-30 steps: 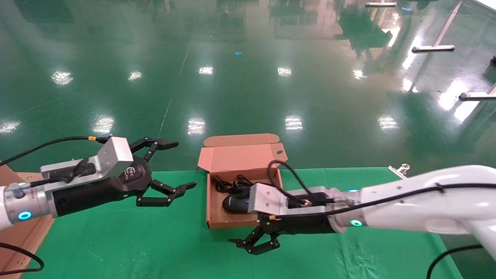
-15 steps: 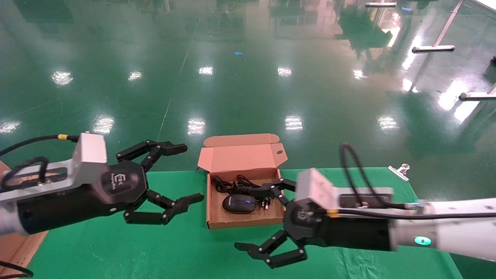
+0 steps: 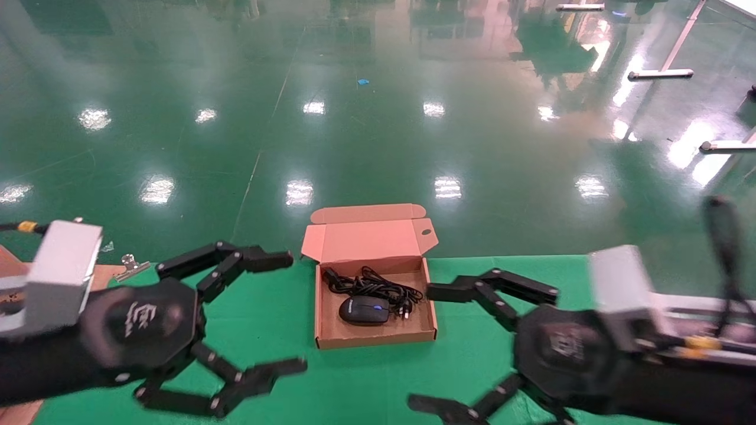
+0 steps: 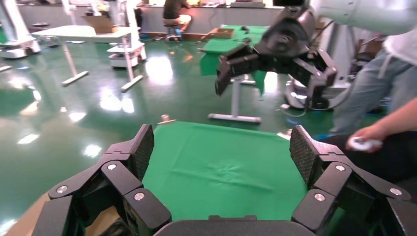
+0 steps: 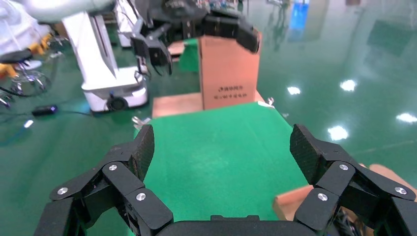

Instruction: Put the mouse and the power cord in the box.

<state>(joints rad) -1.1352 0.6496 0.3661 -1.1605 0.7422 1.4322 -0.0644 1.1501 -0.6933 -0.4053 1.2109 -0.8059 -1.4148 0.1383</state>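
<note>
The brown cardboard box [image 3: 331,339] stands open on the green cloth, its lid flap [image 3: 369,239] upright at the back. Inside it the black mouse [image 3: 364,310] lies toward the front, and the bundled black power cord [image 3: 372,288] rests behind it. My left gripper [image 3: 292,313] hovers open to the left of the box, holding nothing. On the box's right my right gripper [image 3: 422,348] is open and empty too. The left wrist view shows only cloth between the left gripper [image 4: 222,147] fingers. A box corner [image 5: 290,204] shows beside the right gripper [image 5: 221,145].
A binder clip [image 3: 127,265] lies at the table's back left by a brown board [image 3: 12,407]. A tall cardboard carton [image 5: 228,69] stands beyond the table's left end. A person [image 4: 383,123] stands past its right end. The green cloth [image 3: 283,330] covers the table.
Both arms have drawn back toward me and away from the box. The right gripper has come off the box's front edge, so the mouse and cord now show uncovered.
</note>
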